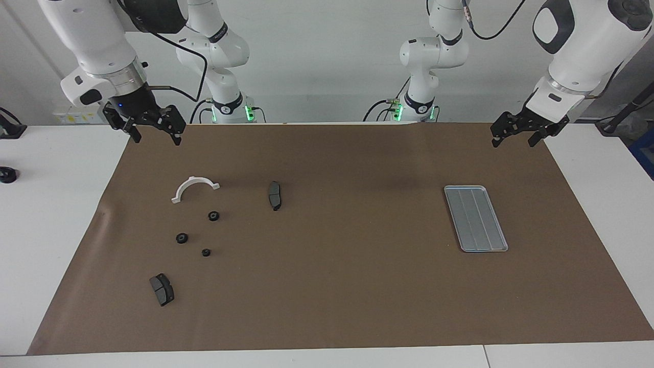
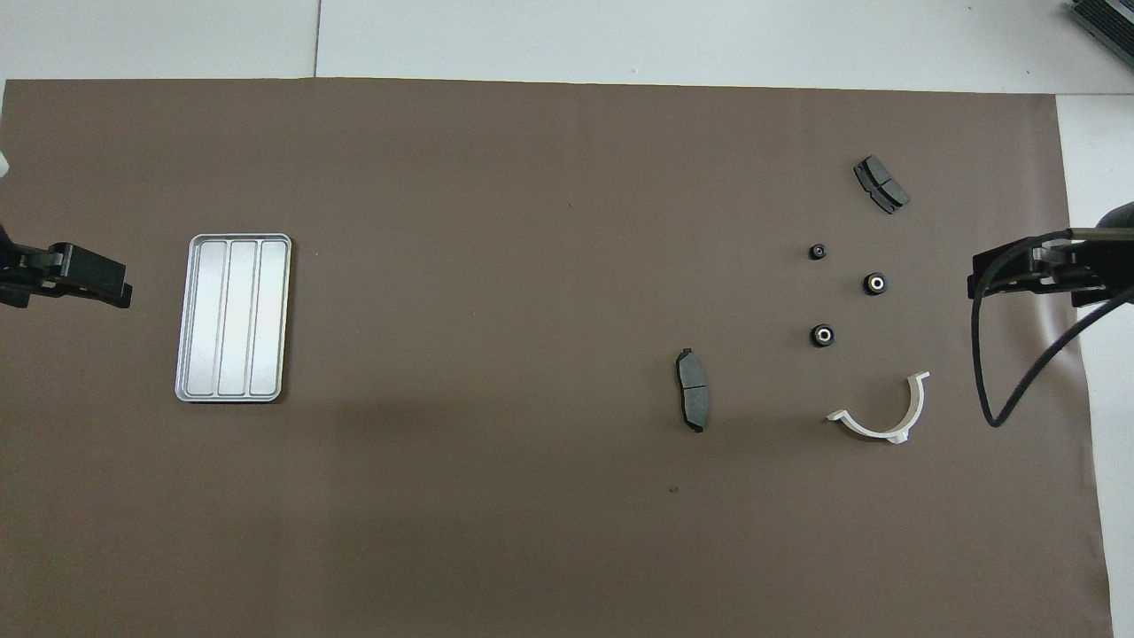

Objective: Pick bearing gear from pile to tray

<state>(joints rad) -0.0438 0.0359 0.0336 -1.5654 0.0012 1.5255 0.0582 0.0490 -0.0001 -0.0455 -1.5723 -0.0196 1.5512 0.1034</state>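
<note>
The pile lies toward the right arm's end of the table. It holds a white half-ring bracket (image 1: pixel 194 188) (image 2: pixel 881 416), two dark grey brake pads (image 1: pixel 275 195) (image 1: pixel 162 289) and three small black round pieces (image 1: pixel 213 216) (image 1: pixel 181 238) (image 1: pixel 206 252). The round pieces also show in the overhead view (image 2: pixel 822 336) (image 2: pixel 874 283) (image 2: pixel 818 252). The silver ridged tray (image 1: pixel 475 218) (image 2: pixel 234 317) lies empty toward the left arm's end. My right gripper (image 1: pixel 156 134) (image 2: pixel 973 285) hangs open and empty, up in the air beside the pile. My left gripper (image 1: pixel 514 139) (image 2: pixel 124 294) hangs open and empty beside the tray.
A brown mat (image 1: pixel 357 286) covers most of the white table. A black cable (image 2: pixel 1001 381) loops down from the right arm, beside the bracket. A small black object (image 1: pixel 7 175) sits on the bare table off the mat at the right arm's end.
</note>
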